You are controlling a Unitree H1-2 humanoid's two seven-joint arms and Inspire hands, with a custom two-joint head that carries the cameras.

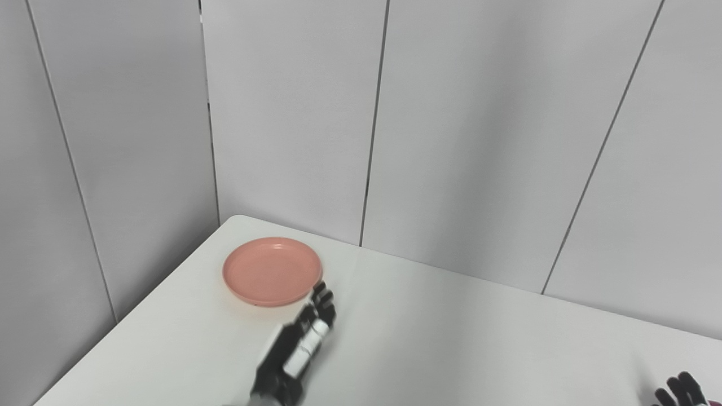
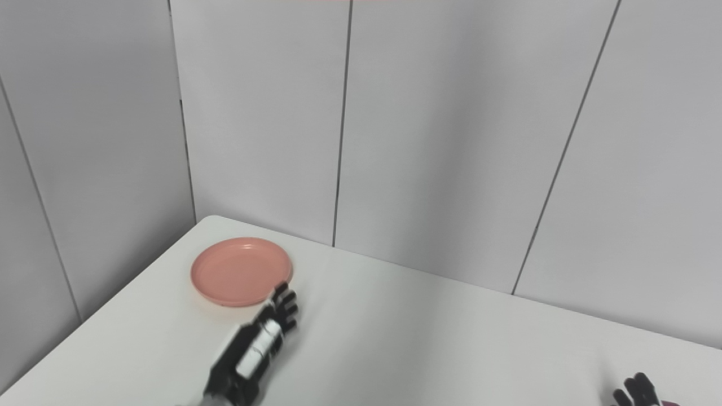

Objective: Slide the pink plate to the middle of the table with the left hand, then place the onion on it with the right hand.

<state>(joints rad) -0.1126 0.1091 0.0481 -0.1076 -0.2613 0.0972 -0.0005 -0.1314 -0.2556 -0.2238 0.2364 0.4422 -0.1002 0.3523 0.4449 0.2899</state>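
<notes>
A: Near the table's (image 1: 451,338) far left corner — lay flat, the pink plate (image 1: 273,271), round, so no long axis to tell, rim up.

B: Beside the plate's near right rim — reached the left hand (image 2: 280,310), fingers (image 2: 286,299) extended and slightly apart, holding nothing. Touching the rim or just short of it? Couldn't tell, blurred.

A: Well apart from the plate, at the bottom right edge — showed only the fingertips of the right hand (image 1: 679,390), raised. Spread or curled, couldn't tell.

B: Just right of that hand in the right eye view — caught a dark red sliver (image 2: 671,402) at the frame's edge. Barely visible in the left eye view. Couldn't say what.
</notes>
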